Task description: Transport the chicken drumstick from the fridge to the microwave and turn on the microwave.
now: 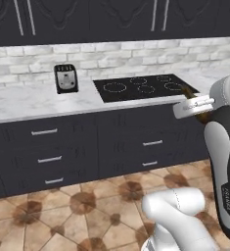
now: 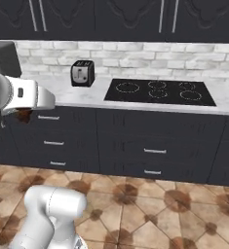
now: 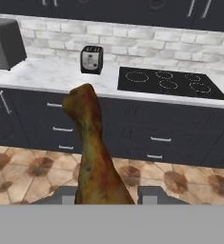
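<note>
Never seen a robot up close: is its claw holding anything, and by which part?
Yes: the claw grips the chicken drumstick by its thick end; the thin end points away.

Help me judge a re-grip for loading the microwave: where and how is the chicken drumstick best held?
Grip the chicken drumstick across its thick meaty end, as the gripper does in the hand view: one of the fingers on each side. That wide end sits between them while the knobby bone end points forward, free to enter first.

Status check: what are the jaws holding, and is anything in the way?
Gripper shut on the chicken drumstick, thin end pointing away. Countertop with toaster and cooktop ahead. Nothing blocking.
</note>
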### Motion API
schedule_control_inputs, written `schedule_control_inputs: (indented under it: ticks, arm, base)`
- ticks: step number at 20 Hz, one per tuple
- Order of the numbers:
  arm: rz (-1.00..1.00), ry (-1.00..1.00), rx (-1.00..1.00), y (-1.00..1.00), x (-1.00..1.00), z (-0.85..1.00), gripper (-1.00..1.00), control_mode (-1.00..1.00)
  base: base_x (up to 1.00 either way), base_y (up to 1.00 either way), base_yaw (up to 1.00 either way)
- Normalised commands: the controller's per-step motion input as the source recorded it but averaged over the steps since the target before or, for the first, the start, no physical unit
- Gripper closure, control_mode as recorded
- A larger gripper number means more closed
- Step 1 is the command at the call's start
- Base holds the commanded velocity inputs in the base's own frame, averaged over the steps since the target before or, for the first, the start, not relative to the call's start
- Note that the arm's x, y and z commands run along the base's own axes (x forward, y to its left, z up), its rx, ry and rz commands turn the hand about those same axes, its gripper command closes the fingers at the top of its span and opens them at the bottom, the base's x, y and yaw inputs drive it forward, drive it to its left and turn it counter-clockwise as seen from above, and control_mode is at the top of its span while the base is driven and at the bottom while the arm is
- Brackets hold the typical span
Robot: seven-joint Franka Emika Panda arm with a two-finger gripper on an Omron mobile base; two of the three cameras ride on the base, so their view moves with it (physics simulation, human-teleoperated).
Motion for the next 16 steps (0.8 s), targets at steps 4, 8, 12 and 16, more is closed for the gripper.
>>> schedule_control_inputs:
  ticks: [4, 8, 12, 16]
  arm:
    - [0.0, 0.0, 0.0, 0.0, 0.0, 0.0, 1.0, 1.0]
    - [0.0, 0.0, 0.0, 0.0, 0.0, 0.0, 1.0, 1.0]
    - [0.0, 0.0, 0.0, 0.0, 0.0, 0.0, 1.0, 1.0]
    - [0.0, 0.0, 0.0, 0.0, 0.0, 0.0, 1.0, 1.0]
  base:
    - [-0.41, -0.71, 0.0]
    - [-0.41, -0.72, 0.0]
    - [-0.35, -0.72, 0.0]
    - [-0.32, -0.7, 0.0]
